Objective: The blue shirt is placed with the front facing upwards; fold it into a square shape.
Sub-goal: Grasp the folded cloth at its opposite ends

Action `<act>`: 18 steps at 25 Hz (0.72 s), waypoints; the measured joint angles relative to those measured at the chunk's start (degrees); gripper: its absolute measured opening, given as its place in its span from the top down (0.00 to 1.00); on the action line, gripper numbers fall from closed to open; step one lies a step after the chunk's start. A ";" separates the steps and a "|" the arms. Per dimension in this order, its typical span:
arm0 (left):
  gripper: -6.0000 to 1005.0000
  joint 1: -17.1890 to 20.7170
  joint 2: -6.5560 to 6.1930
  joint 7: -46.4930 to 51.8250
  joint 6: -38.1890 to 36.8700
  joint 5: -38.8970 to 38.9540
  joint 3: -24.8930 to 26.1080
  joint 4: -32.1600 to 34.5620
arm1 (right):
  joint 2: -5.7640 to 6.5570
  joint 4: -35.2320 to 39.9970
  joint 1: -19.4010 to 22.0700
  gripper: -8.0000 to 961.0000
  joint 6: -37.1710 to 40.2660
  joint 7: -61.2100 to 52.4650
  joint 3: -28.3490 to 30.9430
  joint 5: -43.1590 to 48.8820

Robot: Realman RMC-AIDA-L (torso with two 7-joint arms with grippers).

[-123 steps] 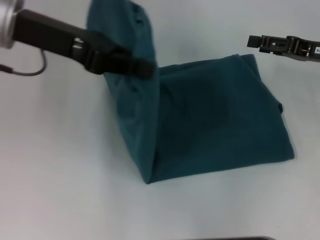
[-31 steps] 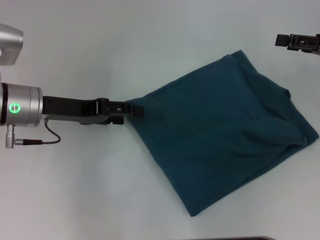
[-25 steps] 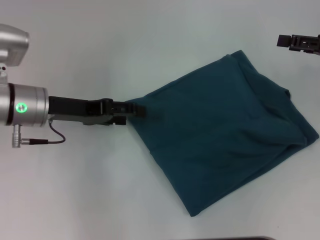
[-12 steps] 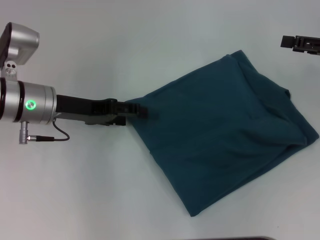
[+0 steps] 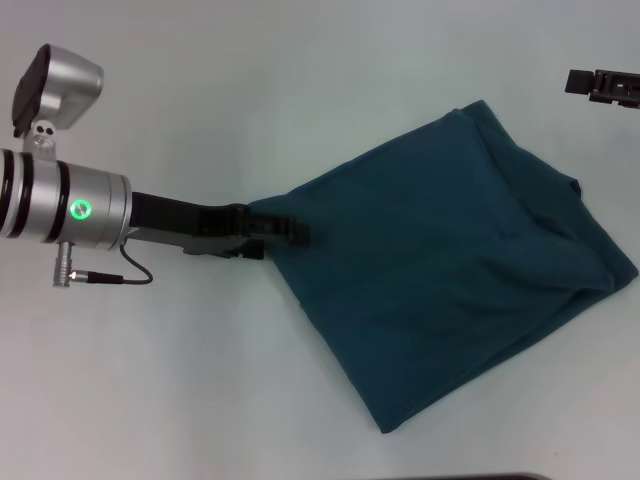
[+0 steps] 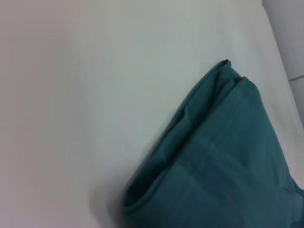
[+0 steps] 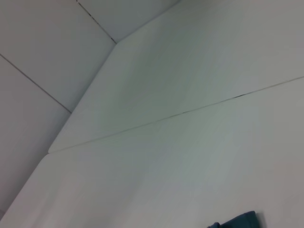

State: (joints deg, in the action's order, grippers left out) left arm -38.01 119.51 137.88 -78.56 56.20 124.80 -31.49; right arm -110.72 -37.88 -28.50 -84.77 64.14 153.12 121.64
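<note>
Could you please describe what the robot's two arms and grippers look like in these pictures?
The left gripper is matte black on a silver cylindrical wrist with black bands, a glowing green ring light and a thin black cable. The right gripper is a flat black jaw with small white markings.

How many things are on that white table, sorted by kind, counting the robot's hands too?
Shirts: 1, the folded blue shirt.
Robot hands: 2, the left hand at the shirt's left corner, the right hand off at the far right.
Total: 3.

The blue shirt [image 6: 223,161] — folded, layered edges — on the white table [image 6: 85,95].
</note>
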 joint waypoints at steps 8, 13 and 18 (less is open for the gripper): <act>0.10 -1.29 0.39 0.01 0.14 -0.05 0.01 0.18 | 0.04 -0.08 0.31 0.21 -0.04 -0.10 -0.01 -0.07; 0.10 -1.76 0.58 0.01 0.40 -0.63 0.01 0.18 | 0.08 -0.09 0.38 0.21 -0.02 -0.12 -0.01 -0.09; 0.11 -1.81 1.15 0.01 1.15 -1.89 0.01 -0.25 | 0.09 -0.09 0.38 0.21 -0.04 -0.14 -0.02 -0.09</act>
State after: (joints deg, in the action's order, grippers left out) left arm -39.82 120.66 137.89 -77.41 54.30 124.81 -31.74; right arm -110.64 -37.97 -28.11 -84.81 63.99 153.10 121.55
